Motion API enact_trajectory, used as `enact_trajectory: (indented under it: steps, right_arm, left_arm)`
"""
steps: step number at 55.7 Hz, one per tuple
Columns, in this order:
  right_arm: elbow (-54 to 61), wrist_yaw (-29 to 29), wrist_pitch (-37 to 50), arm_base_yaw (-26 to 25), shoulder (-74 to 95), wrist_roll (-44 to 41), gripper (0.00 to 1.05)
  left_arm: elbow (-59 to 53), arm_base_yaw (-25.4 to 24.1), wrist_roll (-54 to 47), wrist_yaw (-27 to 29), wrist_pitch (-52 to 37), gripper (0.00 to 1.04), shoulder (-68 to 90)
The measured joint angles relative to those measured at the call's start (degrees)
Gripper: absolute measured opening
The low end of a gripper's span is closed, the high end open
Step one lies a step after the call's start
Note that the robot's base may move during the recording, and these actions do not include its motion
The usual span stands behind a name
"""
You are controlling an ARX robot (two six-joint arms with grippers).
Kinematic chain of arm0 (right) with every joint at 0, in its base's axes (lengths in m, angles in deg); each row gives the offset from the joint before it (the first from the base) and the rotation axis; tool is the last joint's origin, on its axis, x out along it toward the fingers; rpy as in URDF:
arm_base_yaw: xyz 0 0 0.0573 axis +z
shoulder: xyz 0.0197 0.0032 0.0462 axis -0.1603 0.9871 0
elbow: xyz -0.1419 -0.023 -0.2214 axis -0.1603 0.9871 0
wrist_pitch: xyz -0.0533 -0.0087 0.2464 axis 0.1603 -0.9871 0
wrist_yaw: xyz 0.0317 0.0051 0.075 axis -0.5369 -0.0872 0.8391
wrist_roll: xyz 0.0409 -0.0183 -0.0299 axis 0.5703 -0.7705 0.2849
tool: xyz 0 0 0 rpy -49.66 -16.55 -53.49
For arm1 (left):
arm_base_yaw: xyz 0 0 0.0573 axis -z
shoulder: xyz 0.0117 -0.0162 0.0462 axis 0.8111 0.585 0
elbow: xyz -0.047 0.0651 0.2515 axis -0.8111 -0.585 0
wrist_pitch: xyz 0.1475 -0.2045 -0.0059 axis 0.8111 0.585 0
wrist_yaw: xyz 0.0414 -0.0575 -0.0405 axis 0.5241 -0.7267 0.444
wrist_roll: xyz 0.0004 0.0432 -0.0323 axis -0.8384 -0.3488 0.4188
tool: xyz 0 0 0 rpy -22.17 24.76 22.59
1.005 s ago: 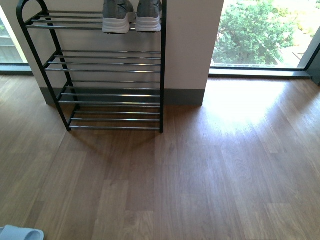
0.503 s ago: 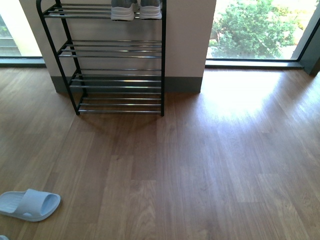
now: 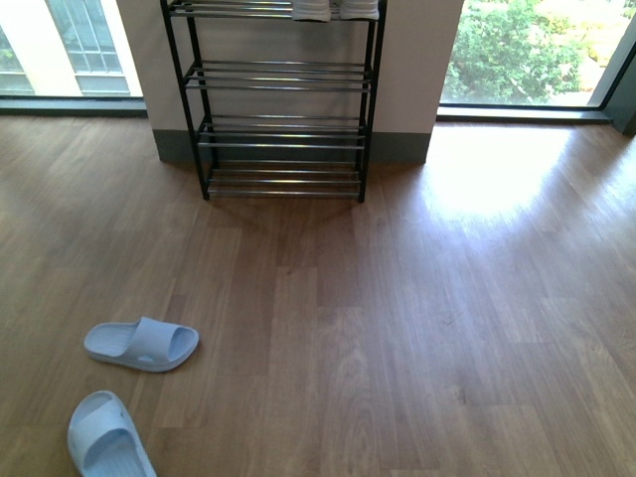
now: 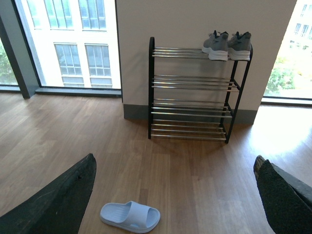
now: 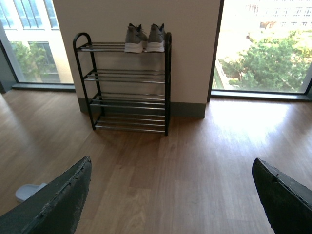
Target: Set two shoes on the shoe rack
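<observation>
Grey shoes (image 4: 227, 45), white soles, perhaps knit, atop rack (image 4: 190, 83)

No text, label, brand, number or sign can be read in any of the views; the two shoes (image 4: 217, 46) on the top tier of the shoe rack (image 4: 151, 87) show too small for any marking on them to be made out
</observation>
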Motion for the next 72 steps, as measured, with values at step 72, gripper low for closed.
enact_trajectory:
  steps: [72]
  right_arm:
    - [0.0,0.2,0.0,0.0,0.0,0.0,0.96]
  left_arm:
    - [0.0,0.0,0.0,0.1,0.0,0.95,0.0]
